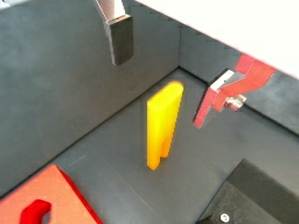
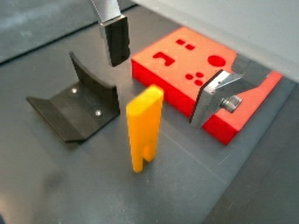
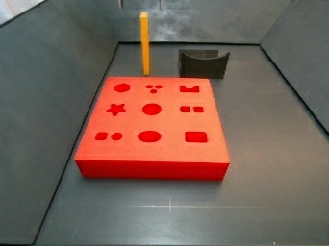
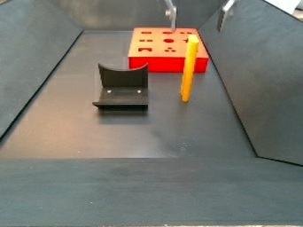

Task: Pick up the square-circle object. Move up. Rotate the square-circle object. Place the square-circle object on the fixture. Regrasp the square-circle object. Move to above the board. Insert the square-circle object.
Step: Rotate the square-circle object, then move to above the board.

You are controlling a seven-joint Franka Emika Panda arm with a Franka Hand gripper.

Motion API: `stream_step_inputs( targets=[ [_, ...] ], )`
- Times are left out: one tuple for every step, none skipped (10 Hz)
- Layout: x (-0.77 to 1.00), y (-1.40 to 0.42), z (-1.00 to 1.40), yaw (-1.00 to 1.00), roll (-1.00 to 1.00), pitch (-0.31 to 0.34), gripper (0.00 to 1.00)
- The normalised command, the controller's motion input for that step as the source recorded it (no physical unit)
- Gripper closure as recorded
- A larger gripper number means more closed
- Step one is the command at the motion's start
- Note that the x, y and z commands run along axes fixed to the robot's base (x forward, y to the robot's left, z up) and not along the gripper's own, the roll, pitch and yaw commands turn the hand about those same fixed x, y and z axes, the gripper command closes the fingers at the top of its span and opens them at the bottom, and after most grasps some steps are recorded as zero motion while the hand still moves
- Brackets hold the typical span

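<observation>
The board (image 3: 152, 130) is taken as the landmark. It lies flat on the dark floor, its shaped holes facing up so that a bar can be lowered into them.

The fixture (image 3: 203, 63) is set just beyond one far corner of the board, apart from it. Its notched top is left open, presumably to cradle the bar during the regrasp step.

The square-circle object (image 3: 145, 43) is stood upright on the floor beyond the board's far edge, beside the fixture and not touching it. Standing on end, its upper length is left free for a grasp from above. In a wrist view it (image 2: 142, 129) is seen between the two fingers but below them, and no contact is visible.

The gripper (image 2: 166, 69) is held above the bar, near the board's far edge. Its jaws are spread wide and nothing is held. One finger (image 1: 121, 40) is seen clear of the bar (image 1: 163, 123). The pick-up is judged not yet done.
</observation>
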Motion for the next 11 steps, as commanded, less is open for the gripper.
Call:
stream_step_inputs(
  targets=[
    [0.03,-0.01,-0.98,0.07,0.01,-0.016,0.00],
    [0.02,-0.01,-0.82,0.06,0.00,-0.034,0.00],
    [0.01,-0.01,-0.66,0.05,-0.01,-0.049,0.00],
    [0.01,-0.02,-0.45,0.05,-0.02,-0.057,0.00],
    [0.02,-0.02,-0.24,0.05,-0.03,-0.057,0.00],
    [0.00,0.00,0.00,0.05,-0.03,-0.056,1.00],
    [0.00,0.02,1.00,0.24,-0.04,-0.252,1.00],
    [0.00,0.01,1.00,0.23,-0.04,-0.240,1.00],
    [-0.02,0.01,1.00,0.16,-0.04,-0.162,1.00],
    [-0.01,0.01,1.00,0.13,-0.03,-0.116,1.00],
    [-0.01,0.01,1.00,0.08,-0.03,-0.028,1.00]
  ],
)
